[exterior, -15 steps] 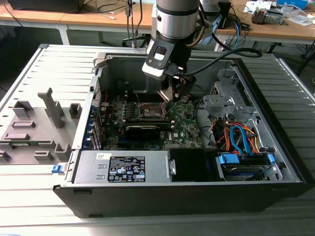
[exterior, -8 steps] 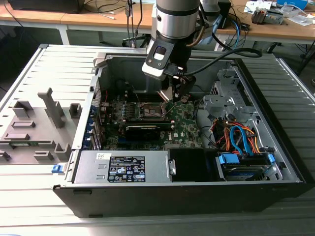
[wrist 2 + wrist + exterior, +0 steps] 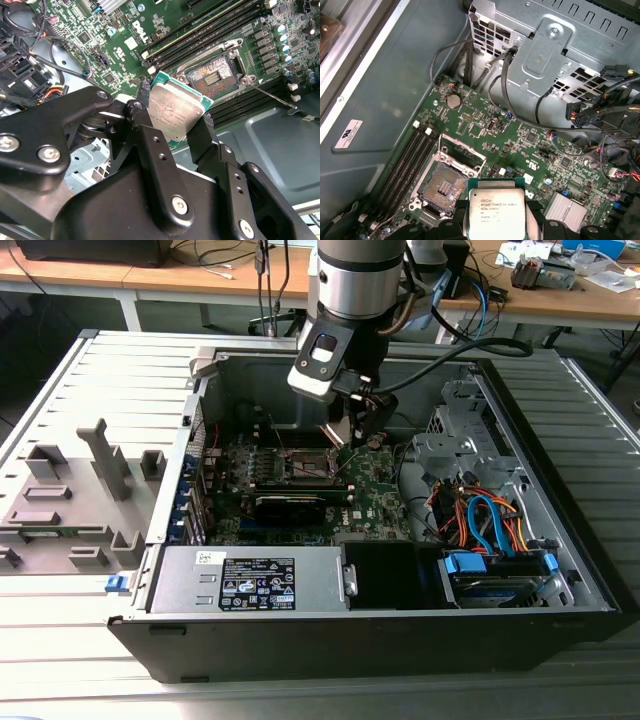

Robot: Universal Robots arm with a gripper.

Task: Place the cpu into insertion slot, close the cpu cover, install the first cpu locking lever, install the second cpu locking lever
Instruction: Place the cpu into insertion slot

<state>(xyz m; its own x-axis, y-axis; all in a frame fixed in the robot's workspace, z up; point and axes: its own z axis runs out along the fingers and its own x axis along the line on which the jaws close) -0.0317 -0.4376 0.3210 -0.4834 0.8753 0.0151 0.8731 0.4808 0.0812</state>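
Workshop benches (image 3: 200,280) stand behind. A grey slatted table (image 3: 90,640) carries the open black computer case (image 3: 380,650), laid flat so the green motherboard (image 3: 375,500) faces upward. The black two-finger gripper (image 3: 175,117) is clamped on opposite edges of the small square silvery cpu (image 3: 172,107), leaving its underside free. The chip hangs above the board, just beside the bare, grey-rimmed insertion slot (image 3: 214,76), not seated.

I seem to be working in an electronics lab or workshop. Light wooden workbenches (image 3: 170,280) strewn with loose cables (image 3: 215,258) line the back. An open black desktop computer case (image 3: 400,645) lies on a grey slatted metal table (image 3: 60,660) beneath the silver robot arm (image 3: 360,280).
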